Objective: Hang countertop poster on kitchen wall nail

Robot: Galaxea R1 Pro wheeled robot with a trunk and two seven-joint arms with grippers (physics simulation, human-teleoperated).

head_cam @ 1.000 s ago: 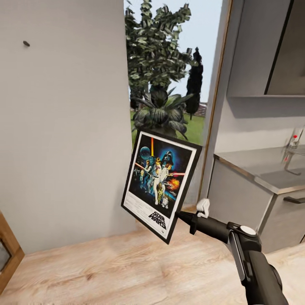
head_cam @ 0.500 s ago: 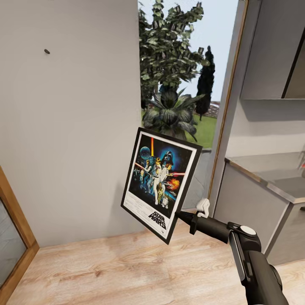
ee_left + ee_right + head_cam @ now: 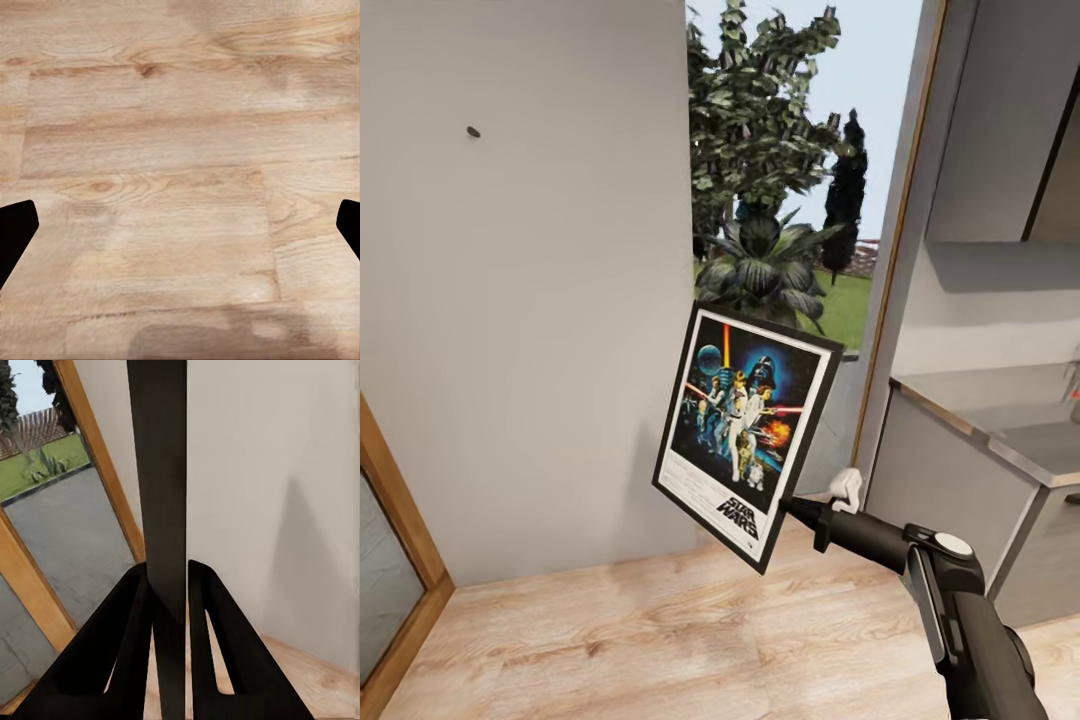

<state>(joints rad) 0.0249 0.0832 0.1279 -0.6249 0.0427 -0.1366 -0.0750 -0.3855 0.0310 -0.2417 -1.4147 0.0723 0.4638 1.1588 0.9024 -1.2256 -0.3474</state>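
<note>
Far left on the wall I see the nail (image 3: 473,132), high up and well apart from the poster (image 3: 747,437). My left gripper (image 3: 180,232) hangs wide open over bare floor (image 3: 150,150), holding nothing. The poster is tilted in mid-air, up and left of my right gripper (image 3: 792,507), whose fingers (image 3: 112,652) are clamped on the frame's lower right edge. I judge it stiff, light and thin, so it could pivot in this edge pinch.
</note>
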